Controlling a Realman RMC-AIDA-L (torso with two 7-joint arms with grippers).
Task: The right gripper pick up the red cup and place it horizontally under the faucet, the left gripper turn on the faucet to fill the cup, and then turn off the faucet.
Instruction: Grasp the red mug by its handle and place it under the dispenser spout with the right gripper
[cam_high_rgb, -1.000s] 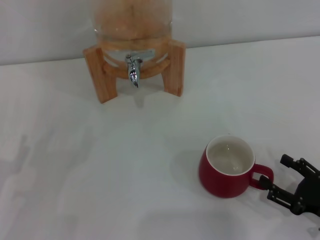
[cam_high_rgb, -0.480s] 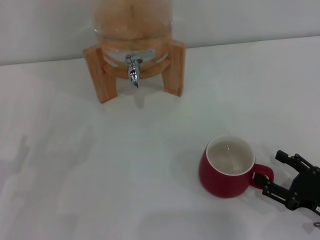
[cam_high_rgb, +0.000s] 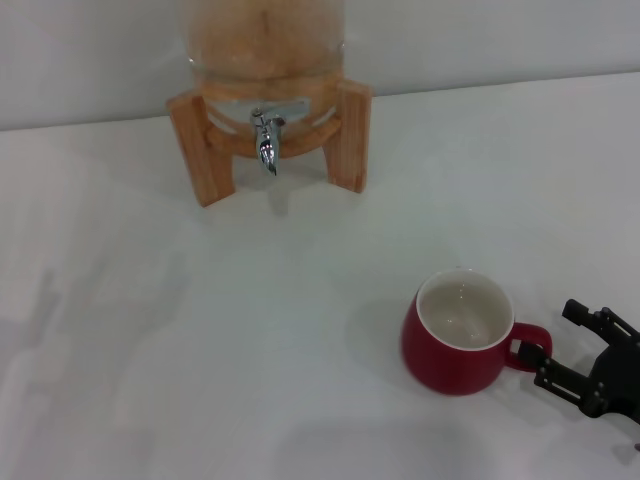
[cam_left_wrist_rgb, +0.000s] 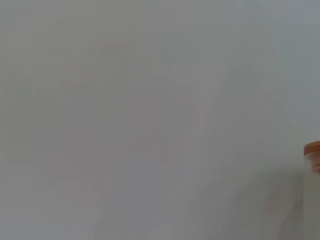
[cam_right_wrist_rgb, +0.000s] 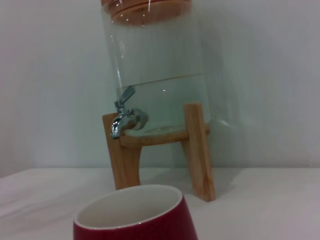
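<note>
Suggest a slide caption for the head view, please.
Open right gripper straddles the red cup's handle; faucet waits across the table.

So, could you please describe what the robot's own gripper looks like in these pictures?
Only the right gripper shows, in the head view: a matte black claw with two slim, angular fingers that have blocky tips, joined to a darker black body. No cables, markings or arm casing can be seen. The left gripper does not appear in any view.
</note>
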